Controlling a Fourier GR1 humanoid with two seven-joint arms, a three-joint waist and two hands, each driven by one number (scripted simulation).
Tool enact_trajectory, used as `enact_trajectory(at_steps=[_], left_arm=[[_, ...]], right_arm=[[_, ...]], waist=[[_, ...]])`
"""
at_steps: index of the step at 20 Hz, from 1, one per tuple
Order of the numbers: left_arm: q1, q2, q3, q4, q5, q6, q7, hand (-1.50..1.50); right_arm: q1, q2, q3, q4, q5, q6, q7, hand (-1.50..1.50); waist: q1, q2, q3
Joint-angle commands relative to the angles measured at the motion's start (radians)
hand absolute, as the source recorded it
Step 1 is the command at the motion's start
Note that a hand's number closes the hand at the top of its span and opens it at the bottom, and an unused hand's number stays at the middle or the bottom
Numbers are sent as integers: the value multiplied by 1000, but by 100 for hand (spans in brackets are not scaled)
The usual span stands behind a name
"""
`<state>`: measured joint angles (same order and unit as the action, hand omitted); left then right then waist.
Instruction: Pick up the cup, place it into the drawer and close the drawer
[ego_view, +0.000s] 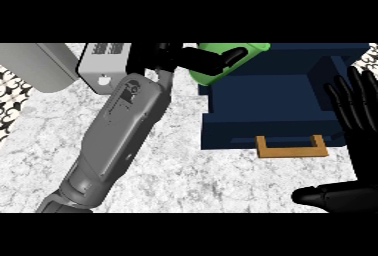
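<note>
A green cup (252, 49) is held at the top centre, over the back left corner of the open navy drawer (273, 97). My left hand (205, 58) is shut on it, fingers curled across its side, so much of the cup is hidden. The grey left forearm (122, 130) runs up from the lower left. The drawer's front carries a wooden handle (291, 150) that faces me. At the right edge my right hand (362, 140) rests open, fingers up, beside the drawer's right side.
A grey box (37, 65) and a white labelled box (100, 62) stand at the back left, close to the left forearm. The marble counter (192, 175) spreads in front of the drawer. A patterned strip (11, 95) runs along the left edge.
</note>
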<state>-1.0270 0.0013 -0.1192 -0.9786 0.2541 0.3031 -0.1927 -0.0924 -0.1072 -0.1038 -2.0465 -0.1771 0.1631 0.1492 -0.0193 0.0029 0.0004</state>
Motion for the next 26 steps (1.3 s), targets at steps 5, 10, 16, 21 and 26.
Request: enact_trajectory(at_steps=[5,10,16,21,26], left_arm=[[-183,-1,-140,205,134,156,-30,150],[-197,-1,-149,364,208,99,-111,150],[-294,-1,-231,487,267,110,-121,150],[-250,-1,-322,551,303,108,-202,150],[-247,-1,-405,585,308,140,-181,150]], right_arm=[[19,5,15,-13,14,4,-10,-150],[19,19,36,-41,14,-13,29,-150],[-40,21,29,44,21,-14,-5,-150],[-59,-19,6,50,-24,40,-15,-150],[-62,-14,6,18,-32,22,21,-150]], waist=[[-28,2,1],[-23,4,0],[-38,10,1],[-71,18,1],[-77,18,1]])
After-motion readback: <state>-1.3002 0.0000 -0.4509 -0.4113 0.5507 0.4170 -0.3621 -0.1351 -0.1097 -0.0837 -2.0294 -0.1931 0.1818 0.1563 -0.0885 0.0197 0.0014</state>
